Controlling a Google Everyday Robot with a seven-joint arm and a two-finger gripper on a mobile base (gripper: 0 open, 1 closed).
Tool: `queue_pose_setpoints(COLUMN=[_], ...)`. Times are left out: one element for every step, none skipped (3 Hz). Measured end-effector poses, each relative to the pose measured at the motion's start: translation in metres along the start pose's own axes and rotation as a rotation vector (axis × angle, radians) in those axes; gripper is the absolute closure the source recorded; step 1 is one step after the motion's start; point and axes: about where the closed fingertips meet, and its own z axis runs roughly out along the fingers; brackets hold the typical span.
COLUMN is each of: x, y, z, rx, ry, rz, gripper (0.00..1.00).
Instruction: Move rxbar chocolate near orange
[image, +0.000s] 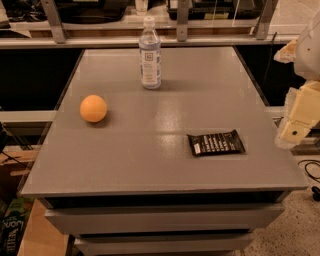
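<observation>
The rxbar chocolate is a flat black wrapper with white lettering. It lies on the grey table top, towards the front right. The orange is a small round fruit resting on the left side of the table, well apart from the bar. My gripper shows as cream-coloured parts at the right edge of the view. It sits just beyond the table's right edge, to the right of the bar and a little above it, touching nothing.
A clear water bottle with a white cap stands upright at the back centre of the table. Drawer fronts sit below the table's front edge. A shelf rail with metal uprights runs behind the table.
</observation>
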Motion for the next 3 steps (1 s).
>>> queue_pose_setpoints(x=[0.000, -0.008, -0.024], y=[0.000, 0.001, 0.004], z=[0.000, 0.004, 0.020], rx=[0.000, 0.001, -0.029], ry=[0.000, -0.016, -0.044], rz=[0.000, -0.048, -0.147], gripper=[0.00, 0.00, 0.00])
